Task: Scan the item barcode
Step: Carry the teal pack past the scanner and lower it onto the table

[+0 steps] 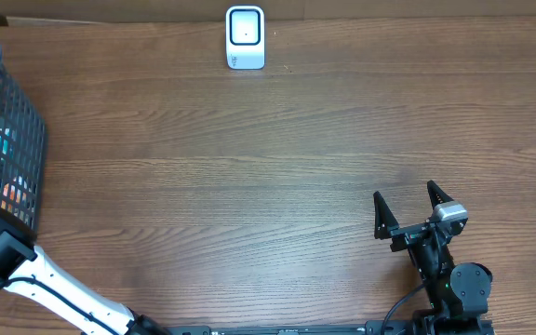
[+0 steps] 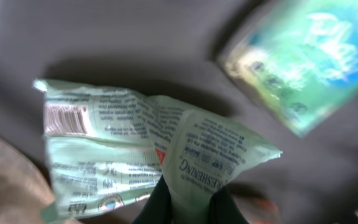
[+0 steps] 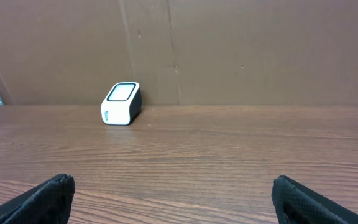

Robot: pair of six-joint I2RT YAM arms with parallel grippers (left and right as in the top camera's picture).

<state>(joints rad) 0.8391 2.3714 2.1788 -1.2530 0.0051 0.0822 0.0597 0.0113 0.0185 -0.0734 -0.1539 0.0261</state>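
- Left claw point(image 2: 189, 202) clenched on one corner of the pale green packet point(image 2: 123, 143), down inside the basket point(image 1: 7, 140) at the left side of the desk point(image 1: 249, 186).
- Barcode point(image 2: 66, 118) is visible, clear of the pinch.
- Right claw point(image 1: 405, 193) released, empty, front right.
- Done, as I read it: the grasp. Left: lift out, carry to the scanner point(image 1: 245, 37) at the far edge, present the barcode.

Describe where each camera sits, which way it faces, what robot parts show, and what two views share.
Overhead: above the table, looking straight down; shows the right gripper and the left arm beside the basket.
Left wrist: on the left arm, facing a dark surface; left gripper pinches a pale green packet.
Right wrist: low over the table, facing the back wall; its open fingers show.
Shared: overhead and right wrist both show the barcode scanner.
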